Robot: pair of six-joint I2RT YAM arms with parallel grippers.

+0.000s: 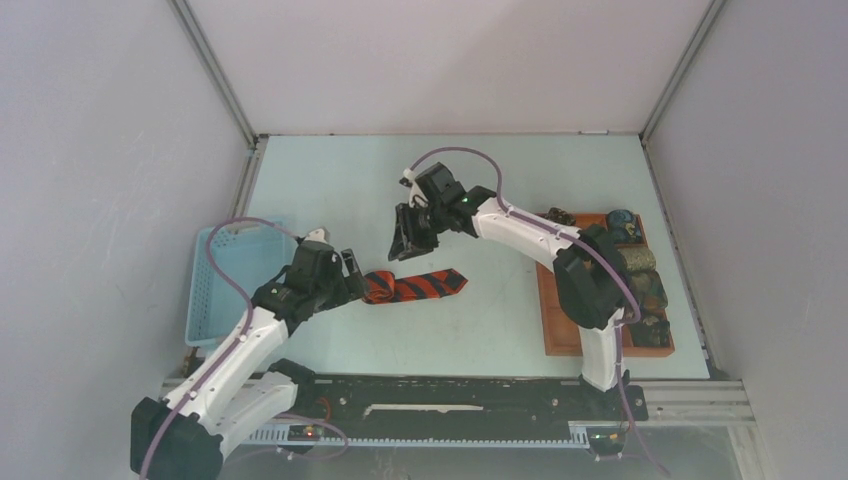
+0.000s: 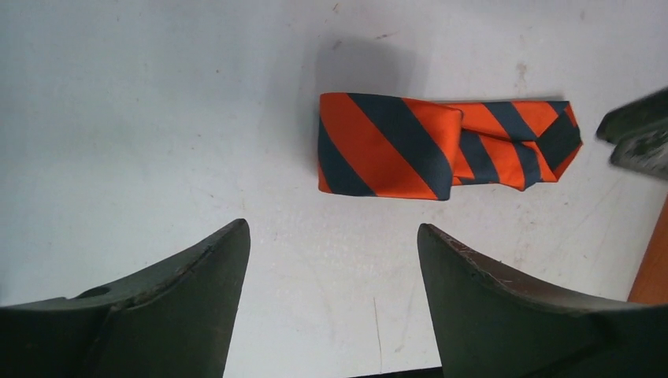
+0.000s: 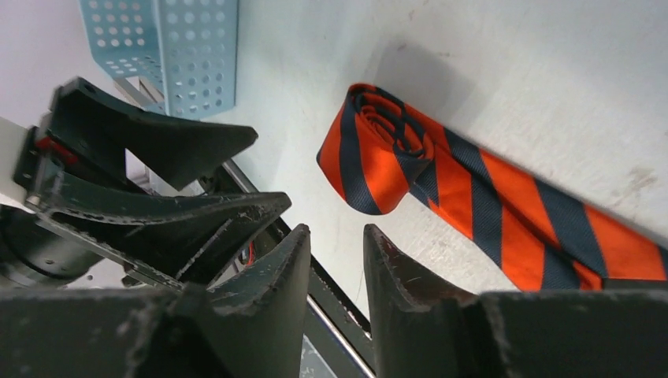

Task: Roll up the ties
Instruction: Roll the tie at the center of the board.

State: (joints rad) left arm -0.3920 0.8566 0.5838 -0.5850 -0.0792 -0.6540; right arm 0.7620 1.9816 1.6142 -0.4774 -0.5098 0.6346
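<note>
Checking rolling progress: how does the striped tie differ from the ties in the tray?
The striped tie lies on the table, rolled at one end only; the tray ties are compact rolls in the brown tray. The striped tie is orange and dark; the tray ties are blue or olive. None is held.

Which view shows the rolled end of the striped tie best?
Right wrist: the striped tie lies close, with its coil's spiral layers visible. Left wrist shows it whole, but the spiral is hidden; top external shows it small.

Bright even light, soft shadows, sharp focus
</note>
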